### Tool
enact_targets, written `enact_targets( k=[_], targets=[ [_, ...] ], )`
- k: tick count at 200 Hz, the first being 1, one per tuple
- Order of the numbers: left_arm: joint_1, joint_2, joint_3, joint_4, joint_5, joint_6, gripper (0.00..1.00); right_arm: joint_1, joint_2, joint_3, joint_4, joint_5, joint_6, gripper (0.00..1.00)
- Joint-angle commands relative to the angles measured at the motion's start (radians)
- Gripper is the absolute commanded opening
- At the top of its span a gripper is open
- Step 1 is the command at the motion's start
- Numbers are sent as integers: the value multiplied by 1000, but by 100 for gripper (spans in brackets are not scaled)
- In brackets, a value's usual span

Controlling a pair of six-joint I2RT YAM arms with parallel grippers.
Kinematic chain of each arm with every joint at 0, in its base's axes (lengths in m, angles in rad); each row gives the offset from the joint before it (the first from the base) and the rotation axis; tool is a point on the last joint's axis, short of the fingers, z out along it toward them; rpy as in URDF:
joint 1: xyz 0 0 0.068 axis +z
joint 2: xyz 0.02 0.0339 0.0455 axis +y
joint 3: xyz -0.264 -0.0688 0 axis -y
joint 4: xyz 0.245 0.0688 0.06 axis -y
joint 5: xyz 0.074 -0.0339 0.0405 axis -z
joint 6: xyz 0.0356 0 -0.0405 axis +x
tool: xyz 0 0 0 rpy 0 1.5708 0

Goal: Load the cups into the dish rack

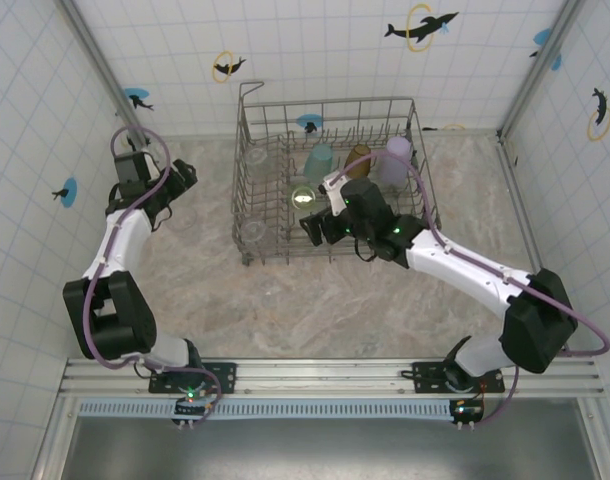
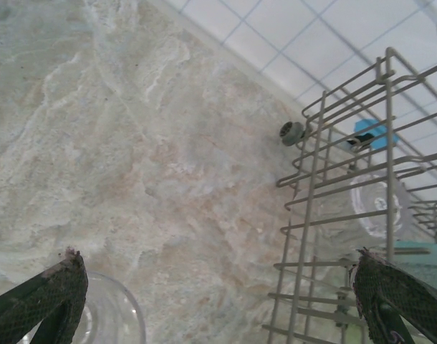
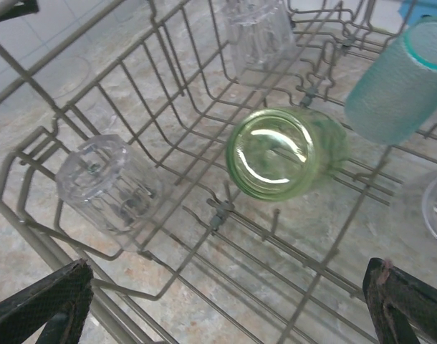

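Bench: marbled, stone-look surface, bare between the arm bases and the rack.
Left gripper: fingers spread wide with nothing between them. It hovers over the bench just left of the dish rack.
Loose clear cup: stands on the bench outside the rack. Its rim shows right under one finger of the left gripper.
Right gripper: fingers wide apart and holding nothing. It hangs above the near part of the rack, just to the near side of the light green cup.
Dish rack: grey wire basket in the middle of the bench, with a tall wire loop at its far-left corner.
Corner clear cup: inside the rack at the near-left corner, tilted against the wires.
Light green cup: inside the rack near the middle, lying tilted on the tines with one round end turned up toward the right wrist camera.
Teal cup: inside the rack, just beyond the green one and leaning.
Far clear cup: inside the rack, toward its far-left part.
Amber cup: back row, just right of the teal cup.
Lavender cup: back row, far-right end, beside the amber cup.
Wall: white tiles with dolphin stickers, rising behind the rack.
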State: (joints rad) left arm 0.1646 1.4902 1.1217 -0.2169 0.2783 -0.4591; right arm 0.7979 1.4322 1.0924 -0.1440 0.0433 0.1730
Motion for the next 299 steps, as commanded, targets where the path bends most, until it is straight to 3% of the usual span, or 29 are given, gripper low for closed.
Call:
enact_targets(
  k=[1,68,128,171,245,260,280,299],
  targets=[
    [5,27,39,-106,-43,77,98,-20,-54,-38,5,78,24,100],
    [-12,81,-3,-148,-15,134,96,-53,-84,-108,44,43,65,100],
    [-52,133,7,-199,-156,181,83,-55,-73,-100,29,14,72,100],
    [-56,176,28,-233,-160,181,72,-55,-70,-97,33,6,84,100],
    [-59,234,55,-275,-157,181,39,-55,-53,-87,46,-17,103,100],
    [-58,235,59,-277,-164,180,26,-54,-49,-80,46,-16,104,100],
    [-57,227,57,-281,-174,181,0,-55,-43,-73,46,-22,109,100],
    [-58,216,53,-281,-189,181,0,-54,-42,-73,46,-28,110,100]
  ],
)
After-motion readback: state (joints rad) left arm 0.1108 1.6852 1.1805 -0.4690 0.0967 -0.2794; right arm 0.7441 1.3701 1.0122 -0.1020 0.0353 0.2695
